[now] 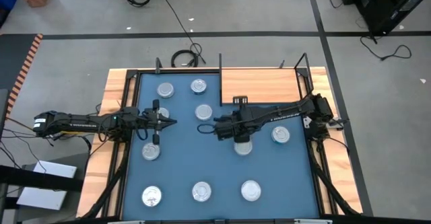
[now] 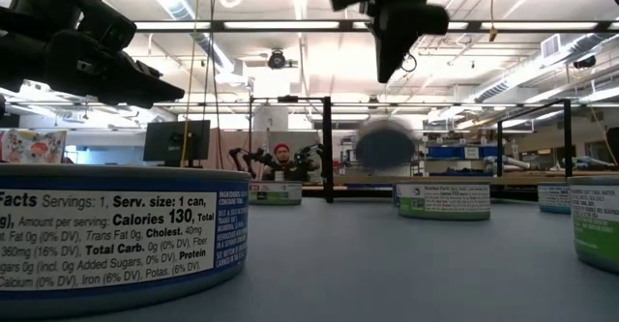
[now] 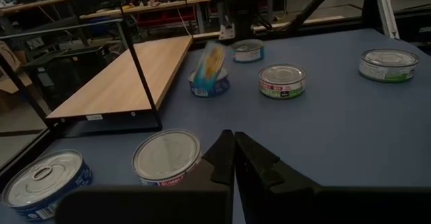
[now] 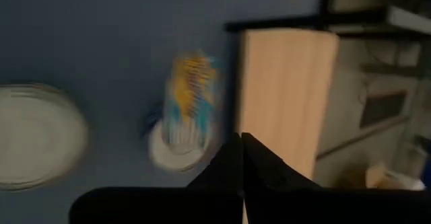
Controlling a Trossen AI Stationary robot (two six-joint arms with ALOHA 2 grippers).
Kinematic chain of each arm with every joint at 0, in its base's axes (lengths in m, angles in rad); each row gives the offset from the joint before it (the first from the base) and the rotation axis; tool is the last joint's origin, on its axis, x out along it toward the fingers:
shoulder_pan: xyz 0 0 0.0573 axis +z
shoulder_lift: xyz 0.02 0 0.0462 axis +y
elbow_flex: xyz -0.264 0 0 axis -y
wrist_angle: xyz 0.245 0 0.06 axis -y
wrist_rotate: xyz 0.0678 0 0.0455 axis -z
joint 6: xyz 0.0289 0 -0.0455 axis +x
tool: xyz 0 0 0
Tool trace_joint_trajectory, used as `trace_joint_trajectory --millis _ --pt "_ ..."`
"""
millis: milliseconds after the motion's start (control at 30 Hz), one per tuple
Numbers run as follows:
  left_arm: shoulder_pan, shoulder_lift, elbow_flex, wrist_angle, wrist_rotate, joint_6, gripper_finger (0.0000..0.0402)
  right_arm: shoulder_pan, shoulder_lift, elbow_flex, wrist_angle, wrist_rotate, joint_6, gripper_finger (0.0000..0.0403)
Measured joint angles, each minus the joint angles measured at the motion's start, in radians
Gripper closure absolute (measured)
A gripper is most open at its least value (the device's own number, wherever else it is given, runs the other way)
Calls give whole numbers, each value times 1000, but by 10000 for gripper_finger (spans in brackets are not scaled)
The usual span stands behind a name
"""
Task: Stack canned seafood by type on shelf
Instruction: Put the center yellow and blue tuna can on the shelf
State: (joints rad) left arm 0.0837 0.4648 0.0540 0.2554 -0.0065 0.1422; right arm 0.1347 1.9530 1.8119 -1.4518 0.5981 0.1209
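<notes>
Your right gripper [image 1: 238, 115], jaws pressed together & empty, hangs above a toppling tin [image 3: 209, 74] beside the bare shelf [image 1: 259, 85]; left gripper [image 1: 170, 122] also closed—next: re-open, regrasp it.

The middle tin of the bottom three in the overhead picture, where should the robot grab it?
By its round side wall, coming straight down from above. The tin lies flat, lid up, short and wide, so a pinch across opposite sides suits it. Bare mat lies all round it, so any pinch direction should probably work.
</notes>
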Motion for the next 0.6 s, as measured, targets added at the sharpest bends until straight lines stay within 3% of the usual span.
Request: trace_joint_trajectory --millis 233,600 --pt "0 0 0 0 10 -1 385 -83 0 -46 -5 9 -3 403" --pt "0 0 0 0 11 -2 385 -70 0 -55 266 -260 -120 372"
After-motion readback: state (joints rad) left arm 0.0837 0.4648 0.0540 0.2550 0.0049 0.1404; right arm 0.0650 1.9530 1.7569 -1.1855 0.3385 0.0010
